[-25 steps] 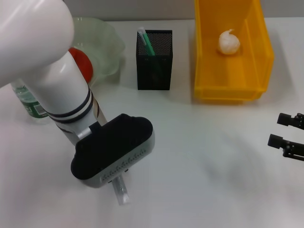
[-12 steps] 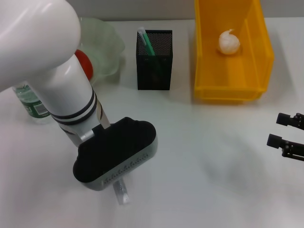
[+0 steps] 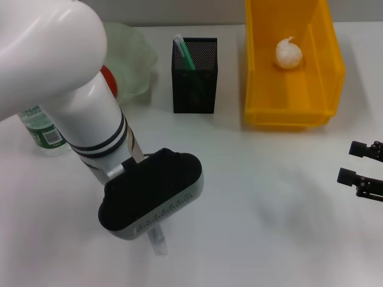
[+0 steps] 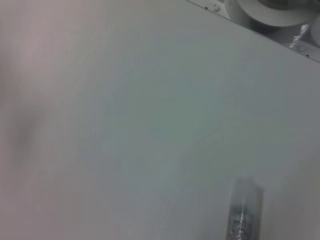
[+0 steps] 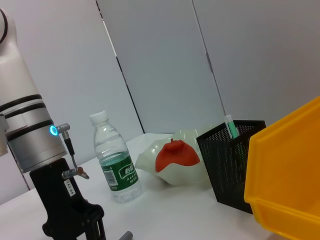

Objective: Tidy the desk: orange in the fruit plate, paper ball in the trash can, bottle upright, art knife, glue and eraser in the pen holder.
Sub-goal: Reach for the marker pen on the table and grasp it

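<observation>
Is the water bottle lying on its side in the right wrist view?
No, the water bottle stands upright on the table, cap at the top, beside the green fruit plate holding the orange.

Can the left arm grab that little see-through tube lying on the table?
Probably yes. The left gripper hangs right above the clear tube, which lies flat on the white table with nothing beside or over it. Its fingers are hidden.
</observation>
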